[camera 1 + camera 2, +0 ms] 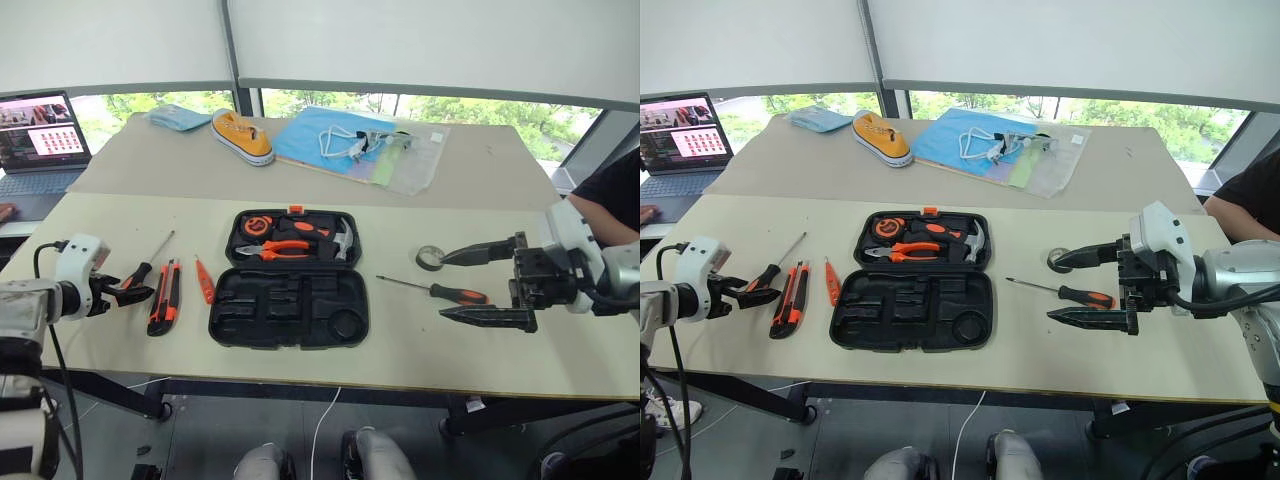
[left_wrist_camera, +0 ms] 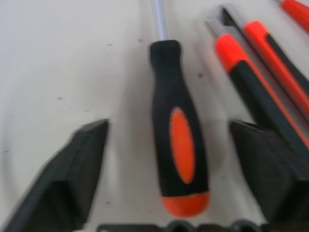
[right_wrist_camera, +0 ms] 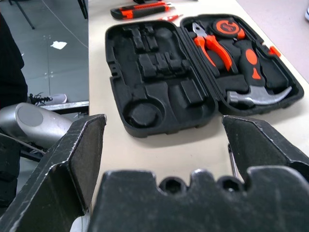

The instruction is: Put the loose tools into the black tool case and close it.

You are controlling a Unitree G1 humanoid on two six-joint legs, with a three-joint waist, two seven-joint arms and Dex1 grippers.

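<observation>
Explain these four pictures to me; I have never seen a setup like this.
A two-armed robot stands at a table. Two pictures come from cameras on its head, looking down; the other two from cameras on its wrists, looking along the black fingers.

In the middle lies an open black tool case, with pliers, a hammer and a tape measure in its far half. Loose beside it: a screwdriver, a utility knife and a small orange screwdriver on the robot's left; another screwdriver and a small tape roll on its right.

The left gripper straddles the left screwdriver's handle, open, not yet gripping. The right gripper hangs open and empty above the right screwdriver.
</observation>
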